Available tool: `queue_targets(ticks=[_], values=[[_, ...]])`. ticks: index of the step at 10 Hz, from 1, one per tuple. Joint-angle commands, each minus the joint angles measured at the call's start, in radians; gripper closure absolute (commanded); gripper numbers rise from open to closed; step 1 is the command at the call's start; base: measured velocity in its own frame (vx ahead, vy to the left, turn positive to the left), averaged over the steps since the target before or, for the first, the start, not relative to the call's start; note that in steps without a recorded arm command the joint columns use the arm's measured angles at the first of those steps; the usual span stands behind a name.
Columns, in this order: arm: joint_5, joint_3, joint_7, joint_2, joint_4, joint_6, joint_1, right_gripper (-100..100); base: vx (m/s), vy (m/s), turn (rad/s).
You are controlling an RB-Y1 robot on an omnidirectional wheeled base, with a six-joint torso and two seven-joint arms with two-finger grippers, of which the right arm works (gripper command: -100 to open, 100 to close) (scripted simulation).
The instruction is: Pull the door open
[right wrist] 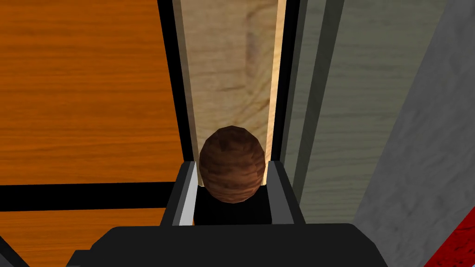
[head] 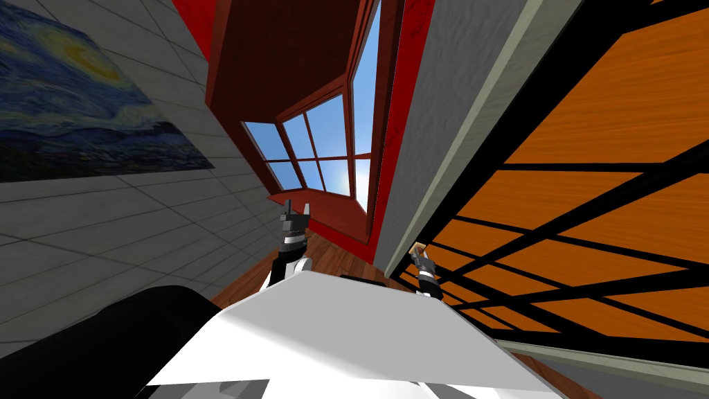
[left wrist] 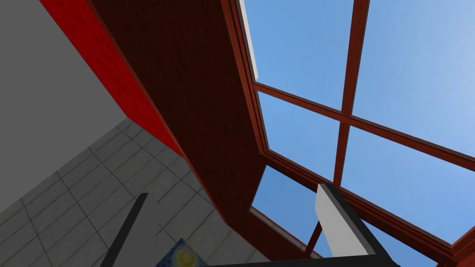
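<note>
The right gripper (right wrist: 231, 163) is closed around a round, dark brown knob (right wrist: 232, 174), one thin finger on each side of it. The fingers (right wrist: 185, 194) seem to press the knob's flanks, though the contact line is in shadow on one side. The knob lies between the finger blades just above the dark gripper body. It is fixed to a pale, wood-grained strip (right wrist: 227, 69) that runs along the edge of the door (right wrist: 83, 92). Past the strip, on the side away from the frame, the door is made of orange wood-grain panels divided by black bars, and one bar crosses level with the fingers. On the strip's other side, past a thin black line, a grey-green door frame (right wrist: 320, 92) stands just beside the knob. A rough grey wall (right wrist: 417, 139) follows beyond the frame. I cannot tell whether the door's edge lies flush in the frame or stands a little out from it. From the head camera, the right gripper is small at that same edge of the door, where the panels meet the frame, with the knob at its tip. The left gripper (head: 295, 206) is raised well apart from the door and touches nothing, and its two fingers are spread wide.
</note>
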Motion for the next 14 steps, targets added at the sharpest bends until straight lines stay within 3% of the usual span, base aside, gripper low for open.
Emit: queue_targets(ticks=[1,6,14], values=[[0.001,0.001,0.000,0.001,0.001,0.003,-0.003,100,0.000,0.000,0.000],[-0.018,0.010,-0.079,-0.005,0.000,0.000,0.001,100,-0.013,-0.001,0.015],[-0.073,0.041,-0.292,-0.018,-0.001,-0.001,0.006,100,-0.021,-0.004,0.032]])
